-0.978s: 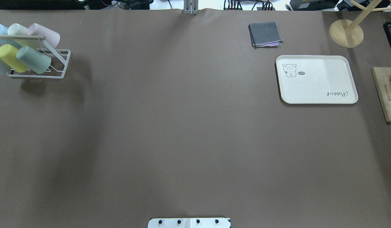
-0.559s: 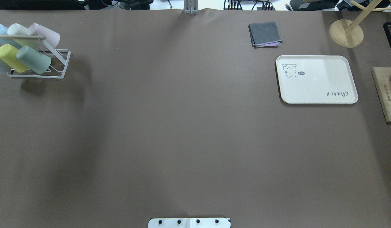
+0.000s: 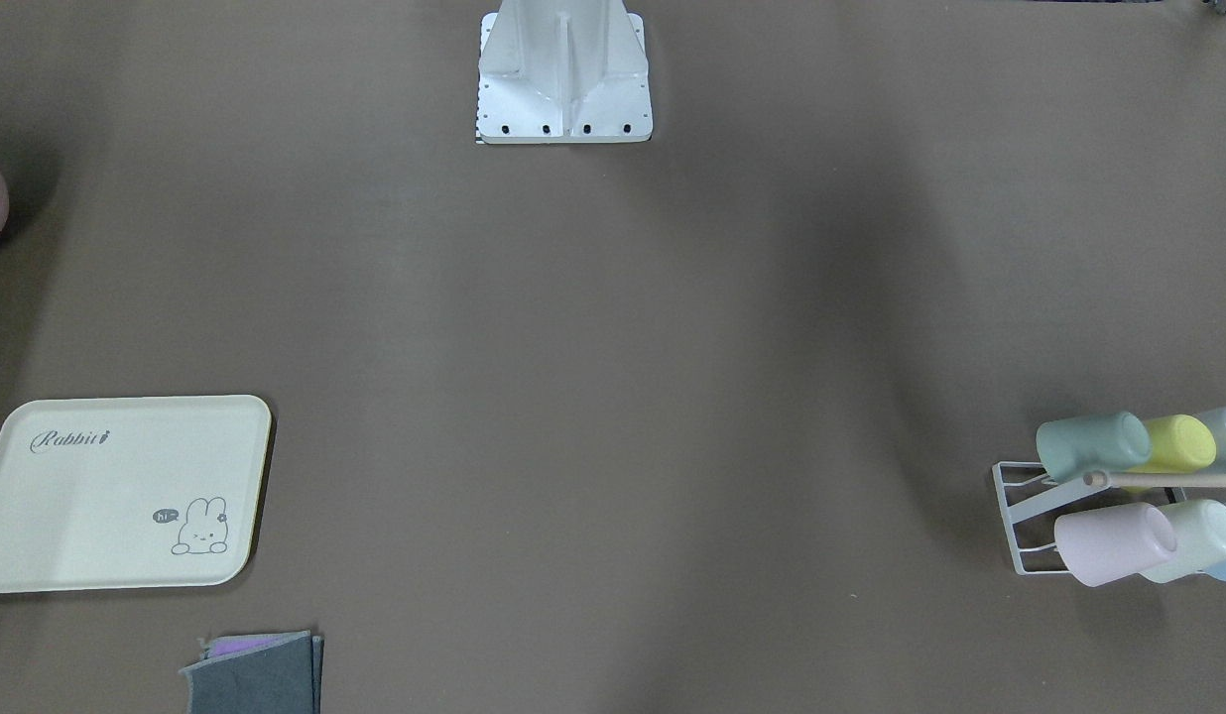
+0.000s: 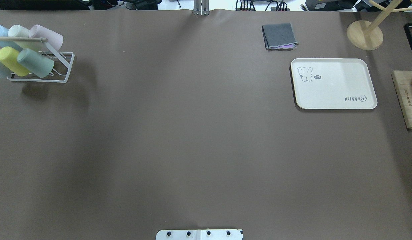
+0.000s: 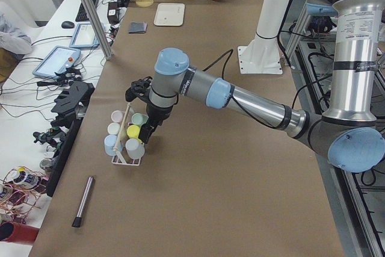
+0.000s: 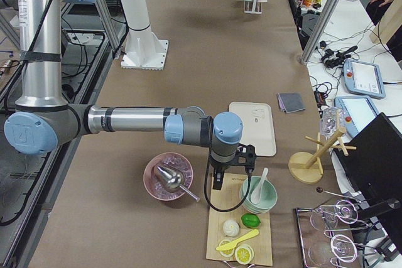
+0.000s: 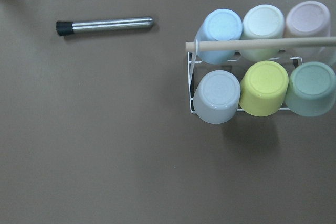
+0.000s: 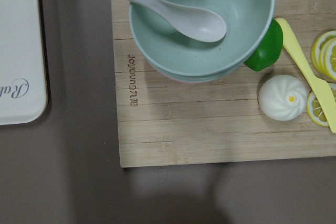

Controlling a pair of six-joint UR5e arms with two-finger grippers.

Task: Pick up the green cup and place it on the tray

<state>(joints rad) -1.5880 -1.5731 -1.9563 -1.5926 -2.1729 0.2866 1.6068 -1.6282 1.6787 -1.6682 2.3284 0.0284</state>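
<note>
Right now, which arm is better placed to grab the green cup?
Left. The left claw hangs over the rack holding the green cup; the right claw is far off, above the cutting board beside the tray.

Six upturned cups sit in two rows on a white wire rack (image 7: 190, 85) under a wooden dowel (image 7: 252, 45). The green cup (image 7: 312, 87) ends the lower row, touching a yellow cup (image 7: 264, 86). A black-tipped metal rod (image 7: 105, 24) lies well apart on the brown tabletop (image 7: 105, 145).
</note>
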